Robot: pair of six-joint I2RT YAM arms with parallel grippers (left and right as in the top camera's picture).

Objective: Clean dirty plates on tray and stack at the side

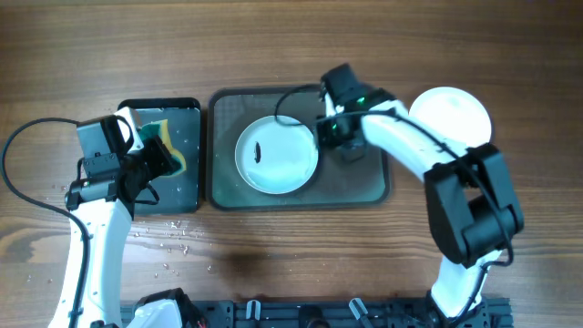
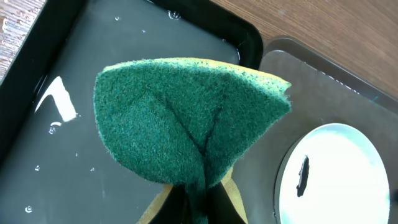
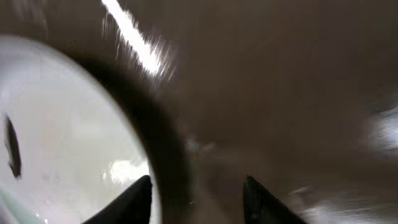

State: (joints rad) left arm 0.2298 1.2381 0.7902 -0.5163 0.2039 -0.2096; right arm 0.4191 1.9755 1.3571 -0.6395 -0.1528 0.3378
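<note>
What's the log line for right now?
left gripper: shut on sponge over black tray | right gripper: open beside dirty plate on grey tray

- big tray (image 1: 369, 187) sits mid-table, with one plate (image 1: 276, 155) lying in it, a bit left of centre
- small tray (image 1: 189, 187) is just beside it on the left (nearly touching)
- sponge (image 2: 186, 118) is over the small tray, pinched in the left gripper (image 2: 196, 208)
- second plate (image 1: 451, 114) is on the table, right of the big tray
- droplets (image 1: 168, 239), water I think, are on the table in front of the small tray
</note>
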